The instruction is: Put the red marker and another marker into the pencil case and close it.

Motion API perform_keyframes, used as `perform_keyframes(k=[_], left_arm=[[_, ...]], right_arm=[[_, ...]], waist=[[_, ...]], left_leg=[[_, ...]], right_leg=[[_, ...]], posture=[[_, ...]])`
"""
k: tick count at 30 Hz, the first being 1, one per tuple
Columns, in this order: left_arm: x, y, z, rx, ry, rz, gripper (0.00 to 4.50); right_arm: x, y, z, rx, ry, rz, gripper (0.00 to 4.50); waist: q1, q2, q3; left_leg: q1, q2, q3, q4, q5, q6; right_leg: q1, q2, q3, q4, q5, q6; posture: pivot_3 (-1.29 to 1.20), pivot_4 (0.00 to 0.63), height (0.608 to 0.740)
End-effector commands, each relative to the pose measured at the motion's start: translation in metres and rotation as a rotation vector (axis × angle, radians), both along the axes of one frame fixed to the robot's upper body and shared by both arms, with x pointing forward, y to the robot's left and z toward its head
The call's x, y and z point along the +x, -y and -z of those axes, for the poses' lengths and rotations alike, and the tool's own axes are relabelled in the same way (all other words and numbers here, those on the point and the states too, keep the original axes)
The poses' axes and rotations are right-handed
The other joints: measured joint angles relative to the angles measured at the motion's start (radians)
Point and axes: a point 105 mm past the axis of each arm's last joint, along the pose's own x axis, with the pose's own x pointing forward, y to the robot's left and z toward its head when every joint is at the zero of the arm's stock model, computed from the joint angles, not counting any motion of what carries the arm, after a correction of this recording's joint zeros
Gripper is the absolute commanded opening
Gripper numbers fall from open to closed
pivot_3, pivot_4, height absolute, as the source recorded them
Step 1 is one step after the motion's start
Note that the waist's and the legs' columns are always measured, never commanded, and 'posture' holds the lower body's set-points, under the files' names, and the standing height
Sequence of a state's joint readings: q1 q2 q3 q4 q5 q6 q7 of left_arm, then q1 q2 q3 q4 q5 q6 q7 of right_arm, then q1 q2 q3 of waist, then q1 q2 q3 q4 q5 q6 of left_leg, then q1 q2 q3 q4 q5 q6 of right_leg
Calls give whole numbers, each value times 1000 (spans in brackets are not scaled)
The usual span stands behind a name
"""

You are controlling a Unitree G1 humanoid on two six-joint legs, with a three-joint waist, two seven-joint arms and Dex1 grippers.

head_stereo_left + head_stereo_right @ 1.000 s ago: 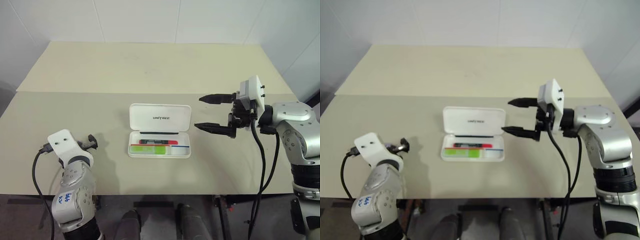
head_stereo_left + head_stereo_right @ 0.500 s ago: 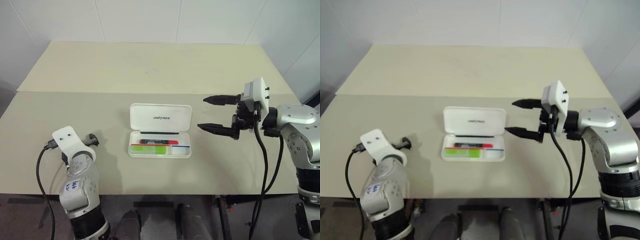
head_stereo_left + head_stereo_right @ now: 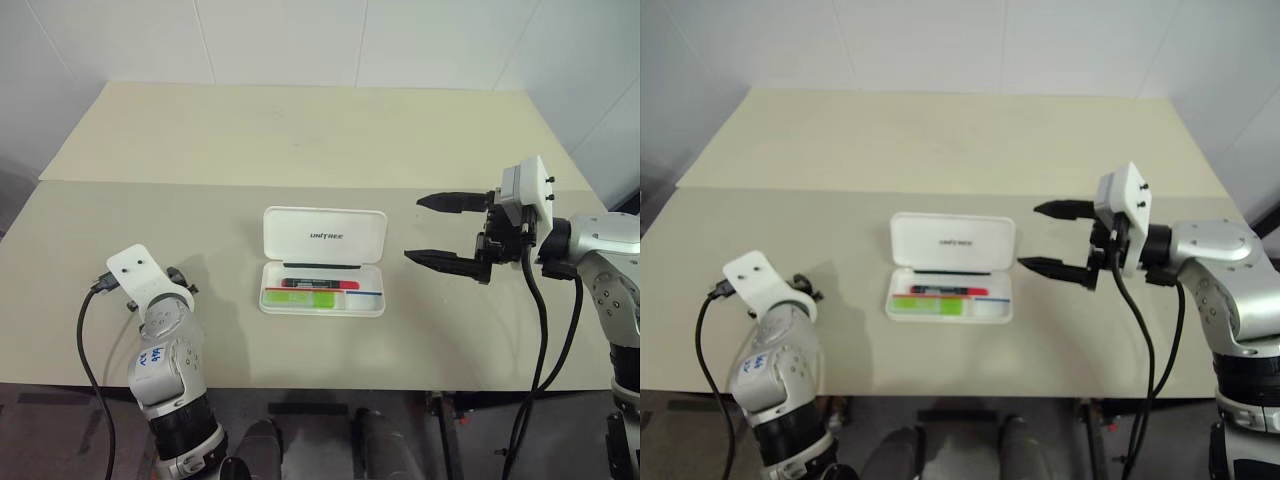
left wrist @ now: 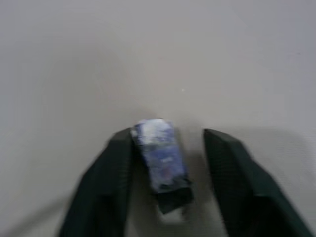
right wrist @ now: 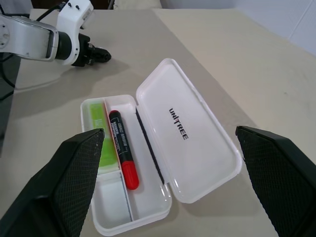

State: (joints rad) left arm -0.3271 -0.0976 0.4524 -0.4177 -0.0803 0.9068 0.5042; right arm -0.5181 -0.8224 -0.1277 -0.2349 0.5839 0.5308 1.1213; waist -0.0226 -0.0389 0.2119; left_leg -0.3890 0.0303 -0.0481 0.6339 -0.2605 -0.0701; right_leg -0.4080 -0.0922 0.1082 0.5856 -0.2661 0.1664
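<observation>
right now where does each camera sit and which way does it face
Head eyes: look forward and down on the table; open pencil case centre, left gripper and right gripper at the sides.
Left wrist: along its fingers at bare tabletop.
Right wrist: between its fingers at the case, red marker and green marker inside.
Shared: the case, left gripper.

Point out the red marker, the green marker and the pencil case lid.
red marker (image 5: pixel 121 148): right wrist view, on its black barrel.
green marker (image 5: pixel 98 132): right wrist view, mid-body, in the case.
pencil case lid (image 3: pixel 325 235): left eye view, on the lettering of the open lid.
</observation>
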Motion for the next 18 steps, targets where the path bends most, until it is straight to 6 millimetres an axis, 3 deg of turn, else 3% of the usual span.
perform_keyframes(k=[1, 3, 9, 11, 13, 18], left_arm=[[0, 6, -1, -7, -6, 21, 841], [-2, 6, 2, -15, -29, 18, 333], [2, 7, -5, 9, -3, 54, 334], [9, 12, -22, 21, 86, 117, 334], [18, 21, -54, 57, 254, 259, 334], [20, 41, -95, 156, 468, 539, 334]], right_arm=[[-8, -1, -11, -4, 43, -20, 4500], [-8, -1, -10, -7, 38, -26, 4500], [-8, -1, -9, -10, 35, -29, 4500], [-7, -1, -8, -11, 34, -27, 4500], [-6, 1, -8, -11, 43, -15, 4500], [-5, 8, -9, -14, 56, 21, 4500]], waist=[[1, 0, 0], [1, 0, 0], [3, 0, 0], [5, 0, 0], [6, -1, 0], [-2, -1, 1]], left_leg=[[0, 0, 0, 0, 0, 0], [0, 0, 0, 1, 0, 0], [0, 0, 0, 1, 0, 0], [0, 0, 0, 1, 0, 0], [0, 0, 0, 1, 0, 0], [-1, 0, 0, 0, 0, -1]], right_leg=[[0, 0, 0, 0, 0, 0], [0, 0, 0, 0, 0, 0], [0, 0, 0, 0, 0, 0], [0, 0, 0, 0, 0, 0], [0, 0, 0, 0, 0, 0], [0, 0, 0, -1, 0, -2]], posture=[[0, 150, 740], [0, 150, 740], [0, 150, 740], [0, 150, 740], [0, 150, 740], [0, 150, 740]])
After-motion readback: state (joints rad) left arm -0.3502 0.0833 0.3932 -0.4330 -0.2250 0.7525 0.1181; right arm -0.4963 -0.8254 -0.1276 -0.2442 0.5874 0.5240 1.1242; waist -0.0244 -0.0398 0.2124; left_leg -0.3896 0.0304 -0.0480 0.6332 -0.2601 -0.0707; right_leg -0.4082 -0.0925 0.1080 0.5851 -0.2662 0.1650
